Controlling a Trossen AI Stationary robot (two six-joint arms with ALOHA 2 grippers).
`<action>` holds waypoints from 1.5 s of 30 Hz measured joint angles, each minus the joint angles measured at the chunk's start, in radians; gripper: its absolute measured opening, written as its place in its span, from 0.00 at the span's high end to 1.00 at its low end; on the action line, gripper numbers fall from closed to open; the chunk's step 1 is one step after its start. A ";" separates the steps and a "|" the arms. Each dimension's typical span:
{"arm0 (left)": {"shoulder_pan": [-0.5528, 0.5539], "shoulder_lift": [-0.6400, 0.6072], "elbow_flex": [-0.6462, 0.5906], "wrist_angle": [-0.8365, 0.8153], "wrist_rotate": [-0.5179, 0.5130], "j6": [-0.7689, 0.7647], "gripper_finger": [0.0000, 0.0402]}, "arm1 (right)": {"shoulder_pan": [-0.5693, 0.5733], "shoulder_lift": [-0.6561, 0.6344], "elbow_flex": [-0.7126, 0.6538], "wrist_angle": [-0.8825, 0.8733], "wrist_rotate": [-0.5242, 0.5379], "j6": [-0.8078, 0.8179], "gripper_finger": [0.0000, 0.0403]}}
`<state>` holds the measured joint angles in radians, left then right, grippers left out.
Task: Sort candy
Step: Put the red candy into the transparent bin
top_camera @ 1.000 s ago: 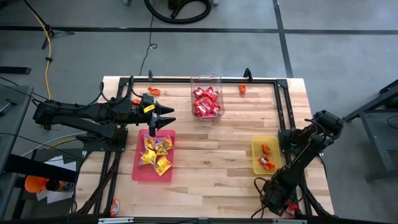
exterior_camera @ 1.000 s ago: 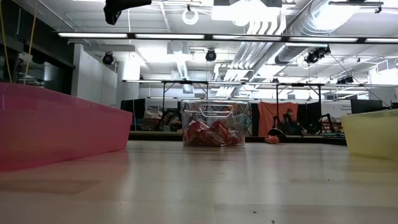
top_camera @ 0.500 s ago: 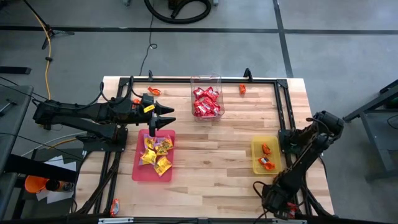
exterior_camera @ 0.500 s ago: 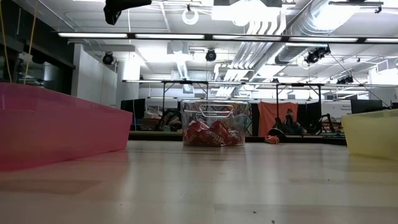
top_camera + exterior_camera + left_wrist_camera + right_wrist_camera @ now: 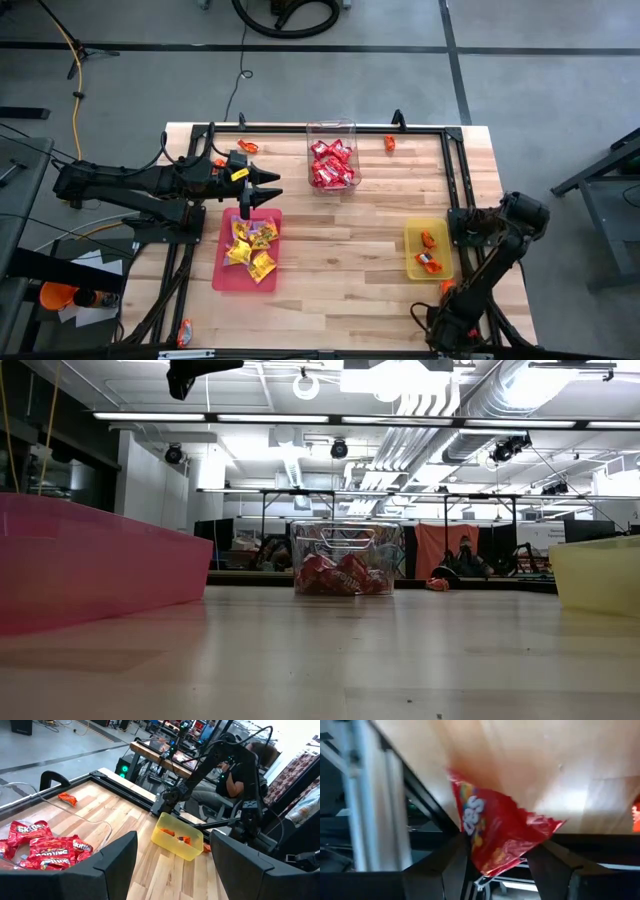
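Between my right gripper's point(image 5: 495, 855) jaws sits 1 red candy packet point(image 5: 495, 827), not yet gripped, at the table's near right corner. I'd grip it, then lift straight up, clear of the frame rail point(image 5: 375, 795), before swinging toward the clear tub point(image 5: 331, 160) of red packets, well beyond. My left gripper point(image 5: 262, 196) hangs with jaws spread, empty, over the pink tray's point(image 5: 225, 275) far end.

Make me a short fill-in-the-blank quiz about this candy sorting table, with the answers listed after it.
1. The clear tub holds ___ candy packets.
2. The yellow packets lie in the ___ tray.
3. The right gripper is closing on a ___ packet.
4. The left gripper hangs with its fingers ___ at the far end of the pink tray.

Answers: red; pink; red; open
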<state>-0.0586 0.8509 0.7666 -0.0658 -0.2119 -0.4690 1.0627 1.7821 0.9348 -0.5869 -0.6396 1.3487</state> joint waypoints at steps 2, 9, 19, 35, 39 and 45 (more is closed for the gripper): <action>0.000 0.000 0.000 0.001 0.000 0.000 0.41 | -0.001 0.015 0.000 -0.009 -0.025 0.004 0.56; 0.000 0.000 0.000 0.001 0.000 0.000 0.41 | -0.009 -0.014 0.000 -0.031 -0.031 -0.001 0.95; 0.000 0.000 0.000 0.002 0.000 0.000 0.41 | -0.125 -0.181 0.156 -0.081 0.173 -0.543 0.97; 0.000 0.000 0.000 0.008 0.000 -0.006 0.41 | -0.869 -0.268 0.280 -0.139 0.840 -1.390 0.94; 0.000 0.000 0.000 0.020 -0.008 -0.001 0.41 | -1.081 -0.374 0.280 0.011 0.820 -1.434 0.96; 0.000 0.000 0.000 0.025 -0.011 -0.003 0.41 | -1.276 -0.495 0.265 0.212 0.723 -1.350 0.97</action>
<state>-0.0586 0.8509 0.7666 -0.0406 -0.2225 -0.4717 -0.2130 1.2867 1.1994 -0.3749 0.0837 -0.0013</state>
